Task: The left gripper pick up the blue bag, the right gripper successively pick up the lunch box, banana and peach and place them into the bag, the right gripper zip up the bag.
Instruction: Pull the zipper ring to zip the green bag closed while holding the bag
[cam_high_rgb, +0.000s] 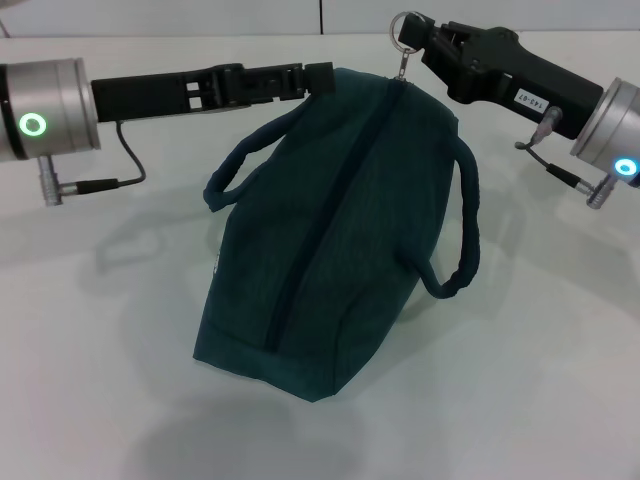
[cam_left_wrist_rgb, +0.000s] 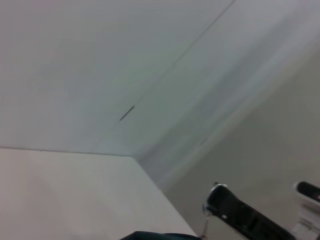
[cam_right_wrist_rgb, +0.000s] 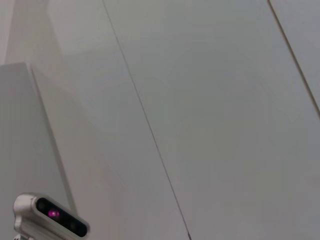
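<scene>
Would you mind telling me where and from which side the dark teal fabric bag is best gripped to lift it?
Probably by the loop handle on the robot's right of the dark teal fabric bag. It arches clear of the cloth, so a finger could slip under it from the right. The right gripper sits at the metal ring zipper pull; the left gripper meets the bag's far edge.

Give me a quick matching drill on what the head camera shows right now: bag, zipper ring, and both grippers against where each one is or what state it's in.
Things:
1. blue bag
2. metal ring zipper pull
3. left gripper
4. right gripper

States:
a. at the bag's far left corner
b. zipped closed, hanging from the ring pull
c. holding the ring pull
d. above the bag's far end, at the right gripper's tip

Pairs: 1-b, 2-d, 3-a, 4-c
</scene>
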